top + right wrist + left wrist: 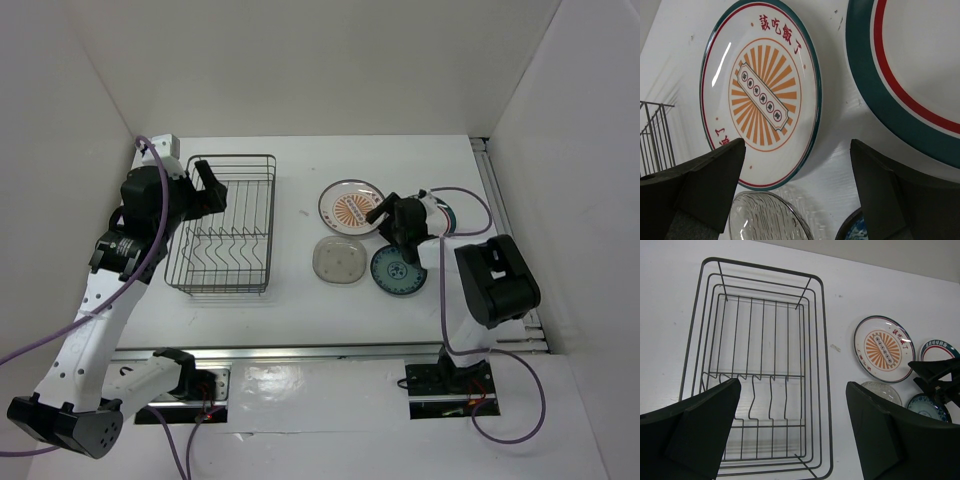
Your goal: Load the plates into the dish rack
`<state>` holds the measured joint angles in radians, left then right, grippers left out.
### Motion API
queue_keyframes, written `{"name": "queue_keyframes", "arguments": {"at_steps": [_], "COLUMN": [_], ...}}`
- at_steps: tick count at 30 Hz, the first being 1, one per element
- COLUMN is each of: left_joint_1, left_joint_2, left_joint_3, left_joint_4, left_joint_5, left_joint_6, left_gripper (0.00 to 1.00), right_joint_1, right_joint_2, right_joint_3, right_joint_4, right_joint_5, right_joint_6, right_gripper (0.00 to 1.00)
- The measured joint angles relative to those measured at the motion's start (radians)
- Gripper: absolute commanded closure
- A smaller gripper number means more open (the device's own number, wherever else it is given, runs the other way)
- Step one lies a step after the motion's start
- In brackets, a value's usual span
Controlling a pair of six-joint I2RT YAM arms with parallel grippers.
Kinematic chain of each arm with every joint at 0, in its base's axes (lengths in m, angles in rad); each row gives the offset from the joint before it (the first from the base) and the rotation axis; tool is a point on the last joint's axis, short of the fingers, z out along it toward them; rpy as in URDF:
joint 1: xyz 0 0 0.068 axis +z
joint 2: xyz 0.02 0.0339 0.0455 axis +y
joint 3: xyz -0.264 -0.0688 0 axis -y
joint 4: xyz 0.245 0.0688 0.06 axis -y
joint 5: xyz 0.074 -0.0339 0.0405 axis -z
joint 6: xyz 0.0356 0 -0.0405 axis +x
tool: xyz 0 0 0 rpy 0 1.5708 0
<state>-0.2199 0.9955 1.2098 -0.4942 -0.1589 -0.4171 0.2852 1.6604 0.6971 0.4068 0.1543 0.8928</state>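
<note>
From above, the dish rack [225, 228] sits empty on the left half of the desk [300, 320], its long sides running from the far edge to the near edge. The left gripper [207, 185] hangs over the rack's far-left corner, jaws spread. All four plates lie flat, right of the middle. The sunburst plate [350, 205] is farthest back, the translucent plate [338, 260] and teal-blue plate [397, 272] are nearer, and the band-rimmed plate [452, 216] is closest to the right edge. The right gripper [385, 215] hovers between the sunburst and band-rimmed plates.

The left wrist view looks down into the bare rack [762, 340] between parted, empty fingers [705, 425].

In the right wrist view the fingers [700, 185] stand wide apart, holding nothing. The sunburst plate [762, 95] is ahead of them and the band-rimmed plate [910, 75] is beside it.
</note>
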Motion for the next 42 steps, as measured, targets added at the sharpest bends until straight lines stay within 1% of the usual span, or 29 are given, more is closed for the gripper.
{"name": "queue_keyframes", "arguments": {"at_steps": [7, 12, 16, 17, 21, 22, 24, 25, 26, 29, 31, 35, 39, 42], "left_joint_1": [0.000, 0.000, 0.000, 0.000, 0.000, 0.000, 0.000, 0.000, 0.000, 0.000, 0.000, 0.000, 0.000, 0.000], "left_joint_2": [0.000, 0.000, 0.007, 0.008, 0.013, 0.015, 0.018, 0.019, 0.021, 0.029, 0.036, 0.054, 0.067, 0.077], "left_joint_3": [0.000, 0.000, 0.000, 0.000, 0.000, 0.000, -0.002, -0.004, -0.005, -0.006, -0.006, -0.006, -0.017, -0.029], "left_joint_4": [0.000, 0.000, 0.000, 0.000, 0.001, 0.001, 0.001, 0.001, 0.001, 0.002, 0.002, 0.004, 0.021, 0.042], "left_joint_5": [0.000, 0.000, 0.000, 0.000, 0.000, 0.000, 0.000, 0.000, 0.000, 0.000, 0.000, 0.015, 0.057, 0.113], "left_joint_6": [0.000, 0.000, 0.000, 0.000, 0.000, 0.000, 0.000, 0.000, 0.000, 0.000, 0.000, 0.000, 0.000, 0.001], "left_gripper": [0.00, 0.00, 0.00, 0.00, 0.00, 0.00, 0.00, 0.00, 0.00, 0.00, 0.00, 0.00, 0.00, 0.00], "right_joint_1": [0.007, 0.007, 0.007, 0.008, 0.010, 0.011, 0.012, 0.013, 0.013, 0.013, 0.013, 0.020, 0.032, 0.050], "right_joint_2": [0.092, 0.167, 0.204, 0.207, 0.229, 0.238, 0.256, 0.267, 0.274, 0.280, 0.280, 0.258, 0.160, 0.042], "right_joint_3": [0.104, 0.178, 0.200, 0.202, 0.215, 0.220, 0.230, 0.232, 0.237, 0.257, 0.266, 0.233, 0.146, 0.044], "right_joint_4": [-0.009, -0.018, -0.019, -0.018, -0.017, -0.018, -0.019, -0.015, -0.010, 0.012, 0.010, 0.029, 0.086, 0.192], "right_joint_5": [-0.001, 0.000, 0.001, 0.003, 0.010, 0.010, 0.012, 0.011, 0.010, -0.013, -0.011, 0.010, 0.034, 0.034], "right_joint_6": [0.005, 0.008, 0.024, 0.029, 0.049, 0.055, 0.061, 0.073, 0.081, 0.134, 0.142, 0.164, 0.126, 0.068], "right_gripper": [0.09, 0.28, 0.28, 0.30, 0.51, 0.64, 0.77, 0.86, 1.00, 1.00, 1.00, 1.00, 1.00, 1.00]}}
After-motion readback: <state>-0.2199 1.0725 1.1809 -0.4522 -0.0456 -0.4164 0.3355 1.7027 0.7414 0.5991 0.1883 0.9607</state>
